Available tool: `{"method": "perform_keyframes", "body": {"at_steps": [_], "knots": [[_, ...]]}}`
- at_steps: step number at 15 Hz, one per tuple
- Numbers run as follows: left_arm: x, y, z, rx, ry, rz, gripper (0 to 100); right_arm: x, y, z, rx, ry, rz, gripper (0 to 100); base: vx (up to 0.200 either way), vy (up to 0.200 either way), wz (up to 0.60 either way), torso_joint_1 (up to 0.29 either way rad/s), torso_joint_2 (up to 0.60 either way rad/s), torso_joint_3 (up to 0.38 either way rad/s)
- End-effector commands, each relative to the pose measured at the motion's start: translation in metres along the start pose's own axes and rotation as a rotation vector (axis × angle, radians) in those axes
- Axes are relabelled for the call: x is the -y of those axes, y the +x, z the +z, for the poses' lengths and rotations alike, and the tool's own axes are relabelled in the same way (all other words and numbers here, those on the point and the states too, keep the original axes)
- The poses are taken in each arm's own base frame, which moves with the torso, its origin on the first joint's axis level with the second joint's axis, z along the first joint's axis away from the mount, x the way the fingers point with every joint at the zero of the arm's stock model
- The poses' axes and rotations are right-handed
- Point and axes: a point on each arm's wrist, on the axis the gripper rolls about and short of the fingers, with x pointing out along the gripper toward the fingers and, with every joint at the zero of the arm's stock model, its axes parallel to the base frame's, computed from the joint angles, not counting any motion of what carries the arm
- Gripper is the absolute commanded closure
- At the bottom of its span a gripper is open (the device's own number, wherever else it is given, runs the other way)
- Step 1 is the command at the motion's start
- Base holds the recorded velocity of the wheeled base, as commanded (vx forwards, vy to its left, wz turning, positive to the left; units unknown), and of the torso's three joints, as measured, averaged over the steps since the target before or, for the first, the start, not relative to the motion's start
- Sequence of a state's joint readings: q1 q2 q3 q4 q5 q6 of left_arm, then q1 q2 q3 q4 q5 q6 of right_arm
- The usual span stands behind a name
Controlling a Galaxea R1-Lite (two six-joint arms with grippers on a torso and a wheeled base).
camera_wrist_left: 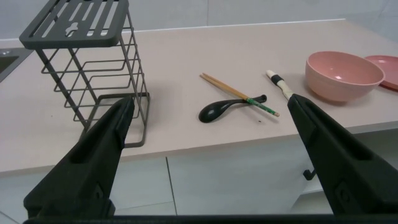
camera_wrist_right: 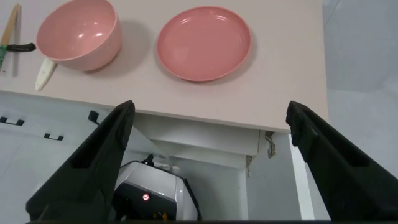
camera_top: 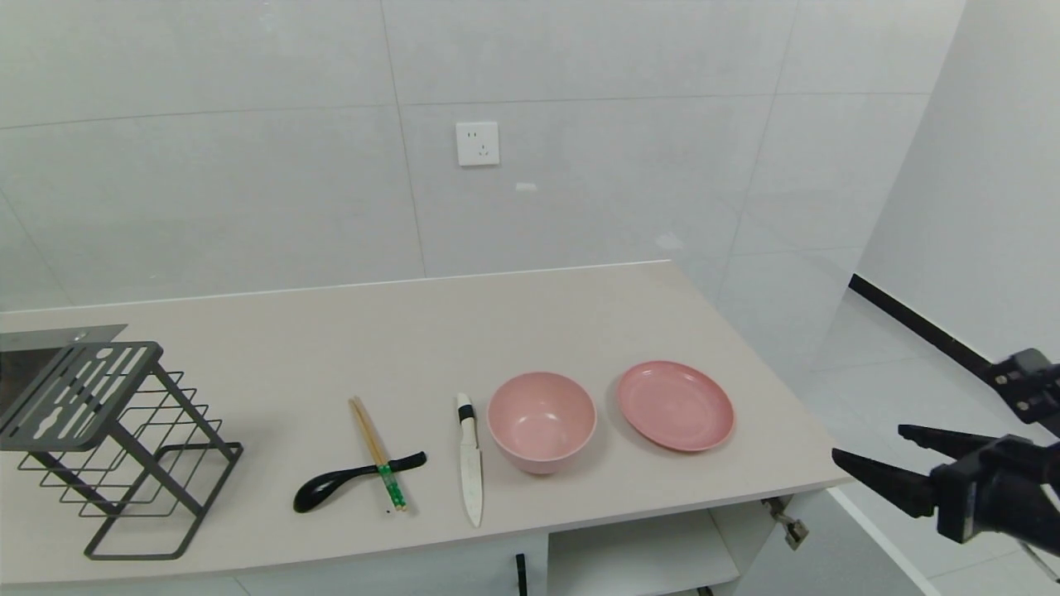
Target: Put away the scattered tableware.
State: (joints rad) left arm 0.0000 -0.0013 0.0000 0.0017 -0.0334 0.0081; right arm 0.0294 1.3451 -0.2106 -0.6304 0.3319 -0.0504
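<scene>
- Right gripper [camera_top: 869,443] hangs with jaws wide apart and empty, off the counter's [camera_top: 331,348] edge; the pink plate [camera_top: 675,404] lies ahead of them.
- Left gripper [camera_wrist_left: 209,99] is spread too; spoon [camera_wrist_left: 224,109] and chopsticks [camera_wrist_left: 239,95] lie farther ahead.
- I judge the plate light, stiff and slippery: I would take its rim.

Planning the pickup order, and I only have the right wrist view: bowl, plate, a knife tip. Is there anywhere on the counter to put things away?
Observer: Yes, a dark wire rack stands at the left end of the counter.
Operator: What lies between it and the knife?
Observer: A black spoon, with a pair of chopsticks lying across its handle.
Operator: Is the left gripper free?
Observer: Yes, it is open and empty, in front of the counter's edge.
</scene>
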Motion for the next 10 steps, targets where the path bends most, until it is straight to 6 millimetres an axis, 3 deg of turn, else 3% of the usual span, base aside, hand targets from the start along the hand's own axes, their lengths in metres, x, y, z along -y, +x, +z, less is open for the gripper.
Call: {"method": "perform_keyframes", "body": {"at_steps": [1,10], "knots": [[0.000,0.000,0.000,-0.001,-0.002,0.001,0,0.010,0.042,-0.005,-0.090,0.019,0.022,0,0.000,0.000,0.00,0.000,0.00,0.000],[0.000,0.000,0.000,-0.001,0.001,0.004,0,0.021,0.123,-0.001,-0.099,0.015,0.063,0,0.000,0.000,0.00,0.000,0.00,0.000]]}}
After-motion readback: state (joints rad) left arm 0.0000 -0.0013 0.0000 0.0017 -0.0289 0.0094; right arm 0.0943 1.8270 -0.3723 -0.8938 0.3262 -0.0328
